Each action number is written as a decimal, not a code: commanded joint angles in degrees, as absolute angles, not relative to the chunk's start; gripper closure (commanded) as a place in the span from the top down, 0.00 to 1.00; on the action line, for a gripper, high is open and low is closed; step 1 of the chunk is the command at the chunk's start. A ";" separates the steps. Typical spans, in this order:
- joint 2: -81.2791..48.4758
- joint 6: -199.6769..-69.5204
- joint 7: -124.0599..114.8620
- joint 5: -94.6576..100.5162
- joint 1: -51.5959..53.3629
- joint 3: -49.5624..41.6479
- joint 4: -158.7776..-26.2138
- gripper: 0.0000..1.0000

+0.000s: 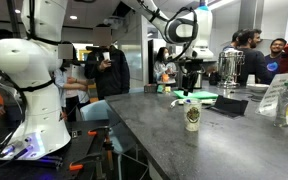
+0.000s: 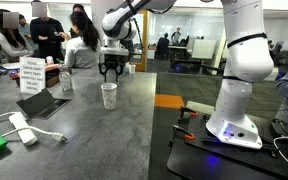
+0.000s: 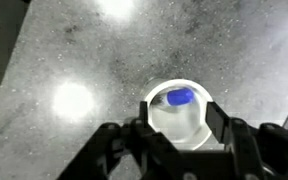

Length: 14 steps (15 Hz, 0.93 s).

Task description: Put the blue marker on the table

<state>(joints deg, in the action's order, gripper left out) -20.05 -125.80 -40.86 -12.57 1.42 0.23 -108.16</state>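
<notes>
The blue marker (image 3: pixel 181 97) stands inside the paper cup (image 3: pixel 179 113); in the wrist view only its blue end shows at the cup's far rim. The cup stands upright on the dark grey table (image 3: pixel 74 60) and shows in both exterior views (image 1: pixel 192 117) (image 2: pixel 108 95), where the marker is too small to make out. My gripper (image 3: pixel 180 125) hangs directly above the cup with its fingers open on either side of the cup's mouth, holding nothing. In the exterior views the gripper (image 1: pixel 191 76) (image 2: pixel 112 72) is a short way above the cup.
A sign stand (image 2: pixel 31 72), a cup (image 2: pixel 108 90), a dark tablet (image 2: pixel 42 102) and a white cable device (image 2: pixel 22 128) lie on the table. Coffee machines (image 1: pixel 229 68) and a card stand (image 1: pixel 276 98) are at the far end. People stand behind the table.
</notes>
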 commanded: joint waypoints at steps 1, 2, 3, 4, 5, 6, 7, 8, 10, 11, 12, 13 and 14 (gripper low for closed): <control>-23.46 -125.65 -42.46 -15.07 2.26 -1.22 -104.46 0.57; -24.37 -125.83 -42.56 -15.39 2.27 -1.48 -103.75 0.54; -25.10 -125.77 -42.49 -15.68 2.27 -1.70 -103.08 0.51; -25.84 -125.73 -42.53 -16.02 2.29 -1.87 -102.36 0.48; -26.56 -125.70 -42.39 -16.27 2.29 -2.01 -101.67 0.48; -27.20 -125.55 -42.45 -16.62 2.30 -2.08 -101.00 0.44; -27.80 -125.41 -42.34 -16.96 2.26 -2.08 -100.45 0.47; -28.30 -125.40 -42.21 -17.36 2.26 -2.00 -100.12 0.43; -29.07 -125.22 -42.30 -18.14 2.36 -1.95 -99.71 0.46; -29.34 -125.31 -42.25 -18.62 2.40 -1.90 -99.75 0.45; -29.50 -125.32 -42.22 -19.10 2.39 -1.92 -100.02 0.44; -29.70 -125.44 -42.27 -19.21 2.49 -2.03 -100.17 0.43; -29.87 -125.36 -42.44 -19.34 2.51 -2.14 -100.27 0.43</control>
